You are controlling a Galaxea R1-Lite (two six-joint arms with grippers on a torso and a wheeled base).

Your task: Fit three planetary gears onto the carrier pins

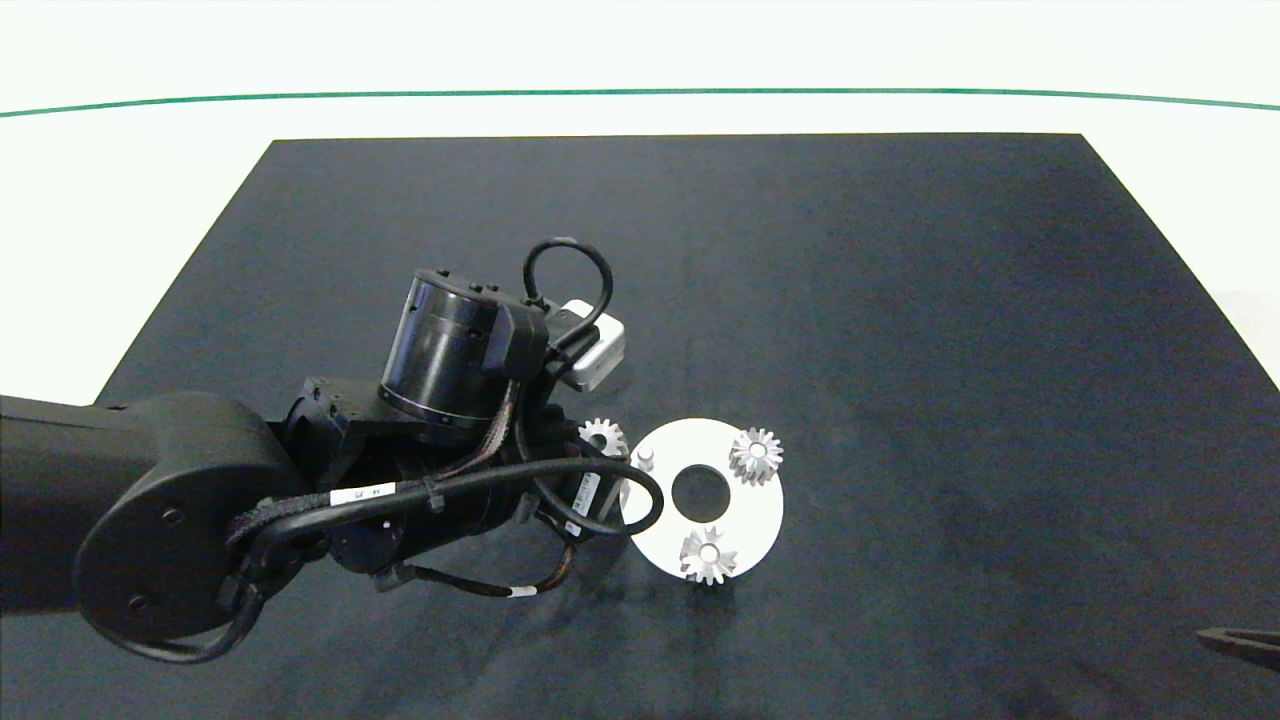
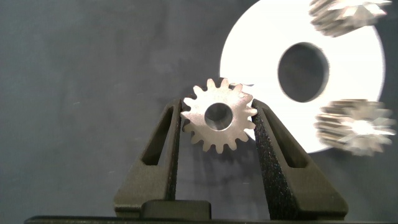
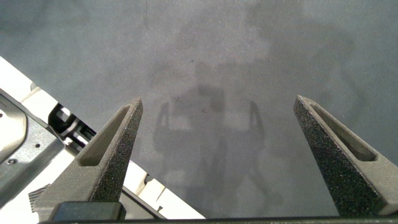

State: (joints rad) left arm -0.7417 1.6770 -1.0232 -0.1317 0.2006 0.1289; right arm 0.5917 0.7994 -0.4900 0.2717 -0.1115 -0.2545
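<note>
A white carrier disc (image 1: 765,510) with a large centre hole is seen lying flat on the dark mat (image 1: 900,300) that covers the counter. Two of the planetary gears are found seated on carrier pins: one gear (image 1: 756,455) at the disc's far right part, the other (image 1: 708,556) at its near edge. The third pin (image 1: 645,458) is observed standing bare at the disc's left edge. The third gear (image 2: 218,115) is held in the left gripper (image 2: 217,124), with the jaws clenched on its toothed rim from both sides and its centre hole left exposed. In the head view this gear (image 1: 603,437) is seen just beside the bare pin, at the disc's left rim and slightly to the far side of the pin; whether the gear is touching the disc or the pin cannot be told. The left arm (image 1: 200,510) is noted reaching in from the left, with its wrist above the mat close to the disc. The right gripper (image 3: 217,155) is recorded with its jaws released and spread wide, nothing between them, over bare mat; in the head view only its tip (image 1: 1240,645) is visible at the near right corner, well apart from the disc.
</note>
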